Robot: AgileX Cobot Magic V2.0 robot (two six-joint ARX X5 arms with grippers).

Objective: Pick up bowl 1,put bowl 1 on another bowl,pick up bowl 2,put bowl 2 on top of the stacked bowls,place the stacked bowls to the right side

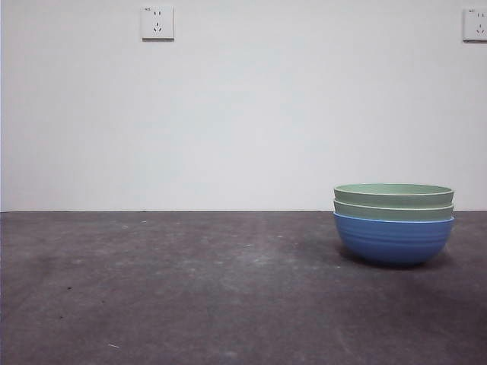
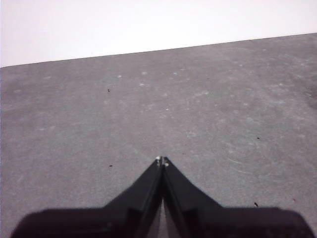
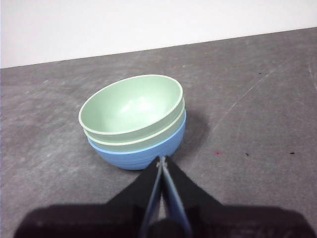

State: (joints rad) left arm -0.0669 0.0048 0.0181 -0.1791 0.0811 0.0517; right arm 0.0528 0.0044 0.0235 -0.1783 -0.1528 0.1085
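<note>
1. Over on the right side of the dark grey, scuffed tabletop (image 1: 190, 296), the stacked bowls (image 1: 393, 223) are sitting upright: two pale green ribbed bowls nesting inside a round blue ribbed bowl (image 1: 393, 242) of about the same size.
2. Green rims are poking out one above the other over the blue one, and nothing is touching the stack in the front view.
3. Right pincer (image 3: 162, 159) is hanging back from the stack with its black jaws pressed together and pinching nothing; the tips are showing right against the blue bowl's (image 3: 141, 151) lower wall, though they're not actually touching it.
4. Left pincer (image 2: 162, 160) is waiting over bare tabletop, jaws pressed together too, holding nothing.
5. Behind it all, a plain white wall (image 1: 243, 129) is carrying two white sockets (image 1: 157, 22) up high.
</note>
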